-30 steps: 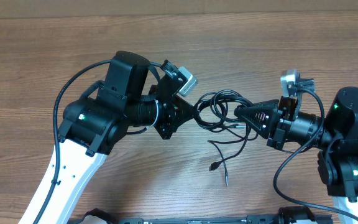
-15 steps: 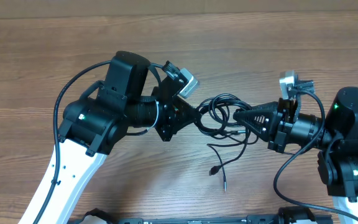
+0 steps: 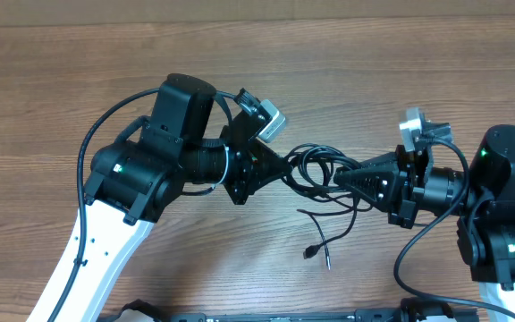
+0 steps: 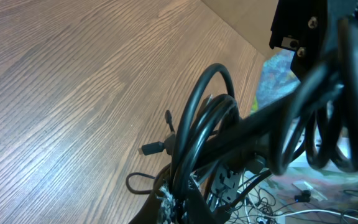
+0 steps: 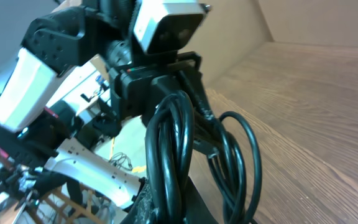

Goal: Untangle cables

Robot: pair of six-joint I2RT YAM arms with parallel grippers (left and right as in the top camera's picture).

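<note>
Spanning the whole overhead view is the wood-grain table (image 3: pixel 61 72). My left arm (image 3: pixel 141 170), bulky, black over white, comes in from the lower left and points toward the middle. My right arm (image 3: pixel 499 206) comes in from the right edge and points left. The two tips face each other near the table's centre.

Left jaws are closed, clamped on the left side of the cables (image 3: pixel 316 165). Right jaws are closed too, pinching the right side of the same bundle. The bundle is a small knot of black loops strung between the two sets of jaws. In the left wrist view the loops (image 4: pixel 197 143) rise out of my jaws at the bottom edge. In the right wrist view several strands (image 5: pixel 173 149) run up together from my jaws, with one loop bulging to the right.

Two loose strands (image 3: pixel 329 228) trail from the bundle toward the near edge. One ends in a small plug (image 3: pixel 311 253); the other's end is thin, type unclear.
</note>
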